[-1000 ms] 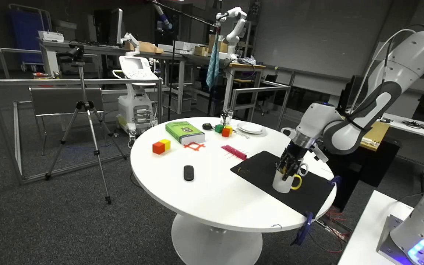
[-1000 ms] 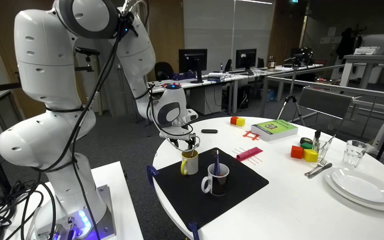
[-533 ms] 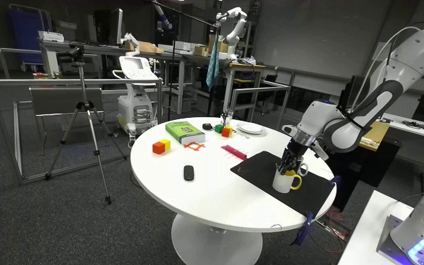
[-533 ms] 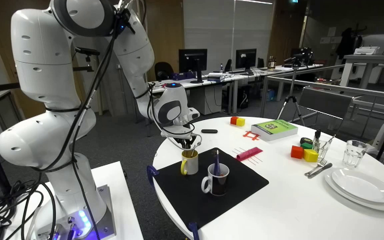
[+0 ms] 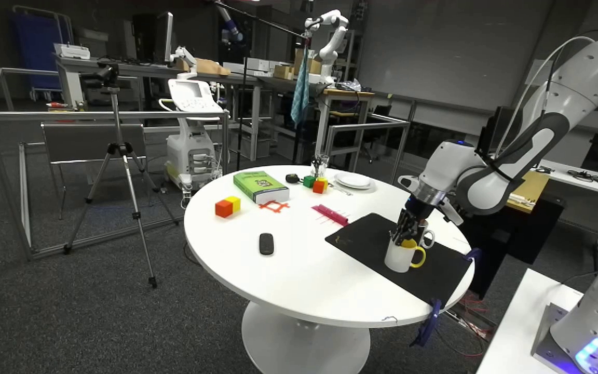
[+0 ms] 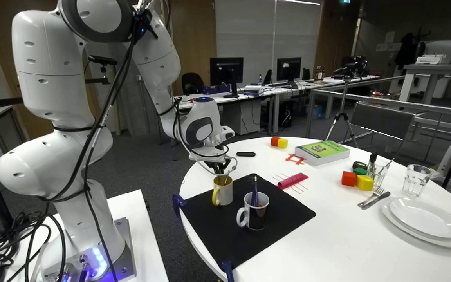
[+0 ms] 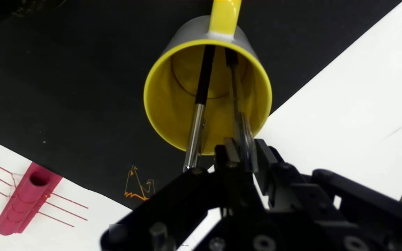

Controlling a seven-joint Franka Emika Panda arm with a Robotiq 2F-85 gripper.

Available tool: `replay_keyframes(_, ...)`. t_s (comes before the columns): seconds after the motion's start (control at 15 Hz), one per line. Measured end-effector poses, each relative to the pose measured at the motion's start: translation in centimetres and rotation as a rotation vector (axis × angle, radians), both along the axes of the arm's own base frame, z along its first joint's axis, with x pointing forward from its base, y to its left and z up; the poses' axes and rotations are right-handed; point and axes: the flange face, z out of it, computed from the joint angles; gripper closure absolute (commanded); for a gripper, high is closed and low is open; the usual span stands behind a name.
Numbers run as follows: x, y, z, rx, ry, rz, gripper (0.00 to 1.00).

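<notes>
Far left in my wrist view, a pink tube piece [image 7: 26, 202] lies at the edge of the black mat [image 7: 75, 115]. Next, the yellow-lined mug [image 7: 168, 101] stands upright on the mat. A black-and-silver pen [image 7: 198, 122] leans in it (whether I touch it, I cannot tell); then, rightward, a slim clear-ended rod [image 7: 242, 118]. My gripper [image 7: 247, 150] is nearly closed, apparently pinching the rod by its upper end. Status: grip judged made; lower ends of pen and rod are inside the mug, neither lifted clear.
</notes>
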Motion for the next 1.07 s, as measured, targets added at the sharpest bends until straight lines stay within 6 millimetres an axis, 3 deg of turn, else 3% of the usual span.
replay_keyframes(0.33, -0.1, 0.7, 0.9, -0.019, -0.013, 0.024, 0.96)
replay_keyframes(0.73, 0.5, 1.7, 4.1, -0.064, -0.097, 0.07, 0.96)
replay_keyframes(1.07, 1.5, 0.8, 6.8, -0.042, -0.175, 0.023, 0.96)
